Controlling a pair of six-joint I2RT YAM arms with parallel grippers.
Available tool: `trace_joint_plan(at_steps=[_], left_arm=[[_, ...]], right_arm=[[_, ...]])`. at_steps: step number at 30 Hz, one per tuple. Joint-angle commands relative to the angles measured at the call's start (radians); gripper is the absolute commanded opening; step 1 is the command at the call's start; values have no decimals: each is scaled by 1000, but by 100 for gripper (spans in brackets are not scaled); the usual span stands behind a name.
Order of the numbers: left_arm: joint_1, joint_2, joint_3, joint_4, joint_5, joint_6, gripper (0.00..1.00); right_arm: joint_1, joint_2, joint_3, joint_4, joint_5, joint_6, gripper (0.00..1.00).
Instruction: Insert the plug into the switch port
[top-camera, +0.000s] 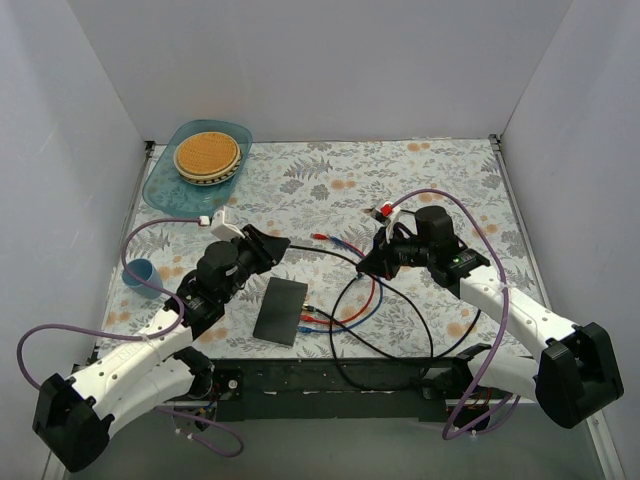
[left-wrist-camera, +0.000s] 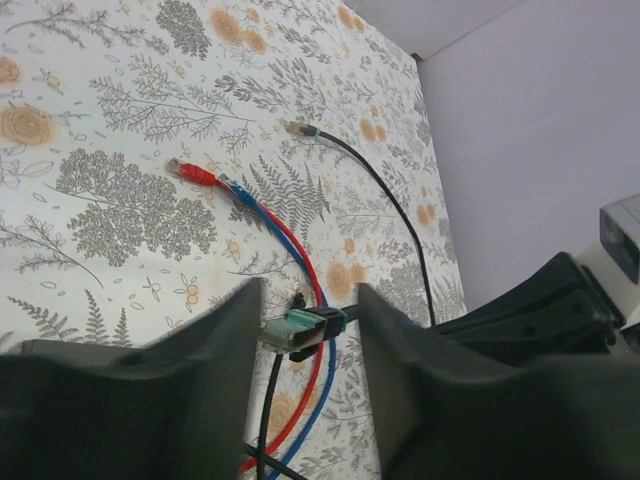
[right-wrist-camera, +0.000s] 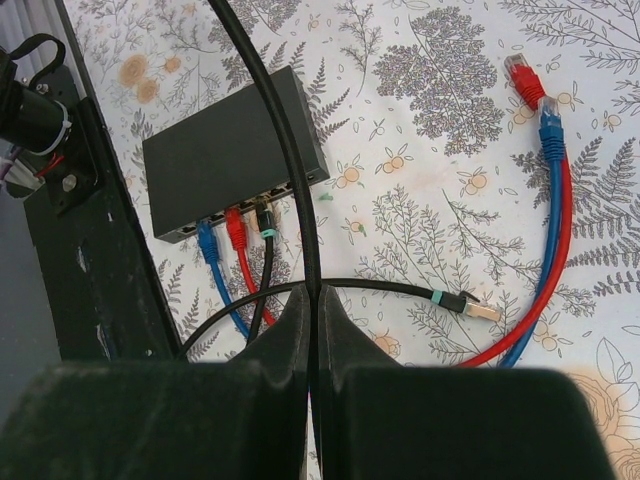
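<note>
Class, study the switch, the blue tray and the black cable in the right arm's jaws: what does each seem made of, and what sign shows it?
The switch: probably plastic or painted metal, matte black; its flat faces show no glare. The blue tray: apparently glossy translucent plastic; see-through tint, moulded rim. The black cable: likely a rubbery or vinyl sheath, smooth; it bends in loose curves.

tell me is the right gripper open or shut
Shut: in the right wrist view the right gripper has its fingers pressed together with no gap, pinching a black cable that runs up from between them.
</note>
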Motion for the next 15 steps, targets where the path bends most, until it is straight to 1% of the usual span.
trace_joint_plan(at_steps=[1,3,4,5,7,8,9,11,15], left_arm=[[20,6,42,20,11,23,17],[24,5,49,14,13,26,1],[25,3,54,9,13,26,0],[25,6,57,-5,14,26,0],[25,11,68,-20,19,17,0],[25,14,69,-23,20,12,0],[25,19,71,-23,29,5,0],[25,29,74,-23,40,-11,0],[25,45,79,-23,63,-29,0]], right_arm=[[8,-23,0,7,-22,-10,1],[8,-21,0,10,-22,-10,1],[8,-17,4,11,-20,-10,1],[8,-14,13,13,-16,-10,5],[15,-5,52,11,19,-10,30],[26,-2,72,13,38,-10,47],[37,5,92,13,61,-39,54],[80,23,157,25,125,-46,68],[167,106,267,42,197,-61,73]])
